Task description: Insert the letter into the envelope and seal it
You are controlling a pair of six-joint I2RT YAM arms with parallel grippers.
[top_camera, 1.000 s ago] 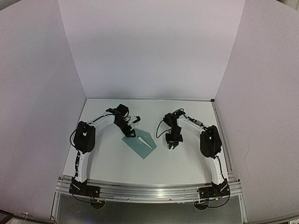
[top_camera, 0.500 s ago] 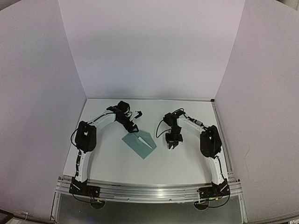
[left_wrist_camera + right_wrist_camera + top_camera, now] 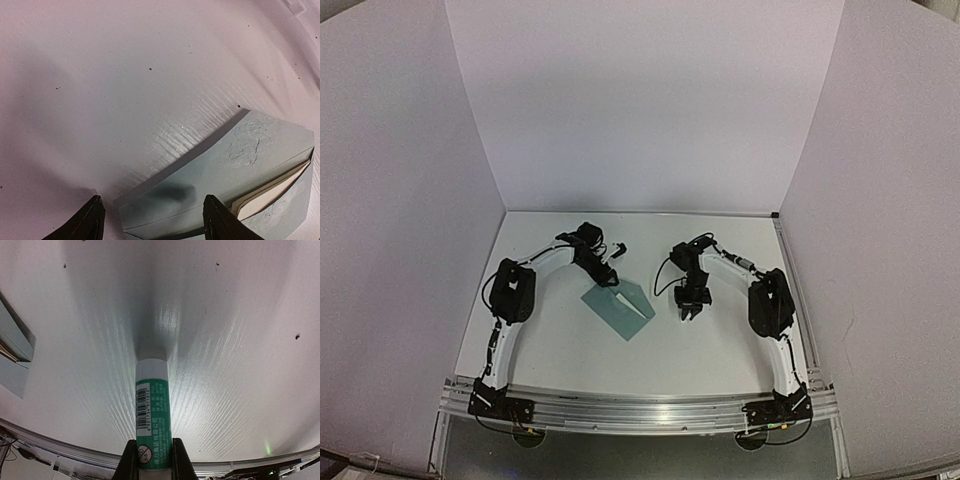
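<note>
The teal envelope (image 3: pixel 618 309) lies flat at the table's middle. In the left wrist view its flap (image 3: pixel 235 160) is open, and the tan letter (image 3: pixel 270 194) sits inside with only its edge showing at the mouth. My left gripper (image 3: pixel 156 225) is open and empty, with its fingertips straddling the envelope's far corner just above it; it also shows in the top view (image 3: pixel 607 279). My right gripper (image 3: pixel 154 462) is shut on a green glue stick (image 3: pixel 153 405) with a white cap that points down at the table. It hovers right of the envelope (image 3: pixel 686 306).
The envelope's edge (image 3: pixel 14 357) shows at the left of the right wrist view. The table's metal front rail (image 3: pixel 640 412) runs along the near edge. White walls enclose the left, back and right sides.
My left gripper has shifted a little right and back along the envelope's far-left edge, and the arm's elbow followed. My right arm and the glue stick have not moved.
</note>
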